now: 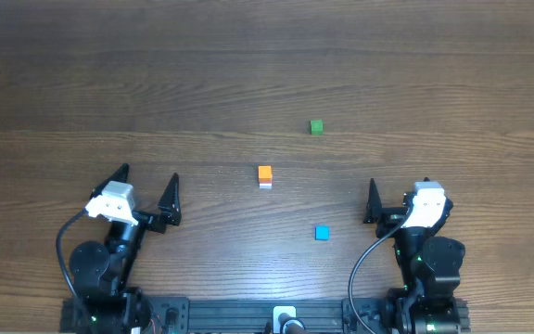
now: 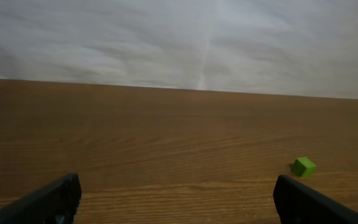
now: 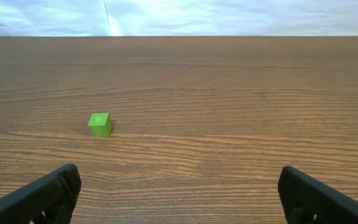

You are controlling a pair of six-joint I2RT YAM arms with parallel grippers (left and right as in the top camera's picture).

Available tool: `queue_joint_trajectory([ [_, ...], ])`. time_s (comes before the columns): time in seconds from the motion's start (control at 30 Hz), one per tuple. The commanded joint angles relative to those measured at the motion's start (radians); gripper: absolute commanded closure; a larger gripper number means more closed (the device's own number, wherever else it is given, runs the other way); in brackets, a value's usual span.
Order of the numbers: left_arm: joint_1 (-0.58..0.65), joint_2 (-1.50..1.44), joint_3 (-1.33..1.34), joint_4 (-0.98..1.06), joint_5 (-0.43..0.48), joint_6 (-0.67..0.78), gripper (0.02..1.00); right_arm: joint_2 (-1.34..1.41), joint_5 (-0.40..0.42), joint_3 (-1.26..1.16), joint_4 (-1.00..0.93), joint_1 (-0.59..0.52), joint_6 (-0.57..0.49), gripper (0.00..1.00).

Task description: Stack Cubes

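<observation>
Cubes are what I must handle, and I judge them small, light and rigid, with flat faces; hard smooth sides could slip under a loose pinch, so I would close on two opposite side faces, centred, with the fingers square to them, and leave the top face free. A cube this light will skate across the table [image 1: 109, 74] if one finger touches it first; an off-centre hold may twist it.

Counting from the top view, I find four cubes, one of each colour: a green cube [image 1: 316, 127] farthest from the arm bases, toward the right; an orange cube [image 1: 265, 173] near the middle; a white cube [image 1: 265, 186] pressed against the orange one, though I cannot tell whether the orange sits on it or merely beside it; and a blue cube [image 1: 322, 233] close to the right arm. The green and blue cubes stand alone, well apart from the orange and white pair.

I have two claws; the left claw [image 1: 148, 174] is spread wide and holds nothing, raised near its base; the right claw [image 3: 179, 171] is likewise spread wide and empty, with the green cube ahead of it on the table.
</observation>
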Motion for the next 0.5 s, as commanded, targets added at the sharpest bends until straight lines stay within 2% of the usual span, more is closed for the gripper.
queue_joint_trajectory([
  [0.03,-0.004,-0.004,-0.006,0.002,0.013,0.015,0.018,-0.008,-0.008,-0.008,-0.001,-0.006,-0.004,0.007],
  [0.5,-0.004,-0.004,-0.006,0.002,0.013,0.015,0.02,-0.008,0.01,-0.008,0.014,-0.006,-0.004,0.007],
])
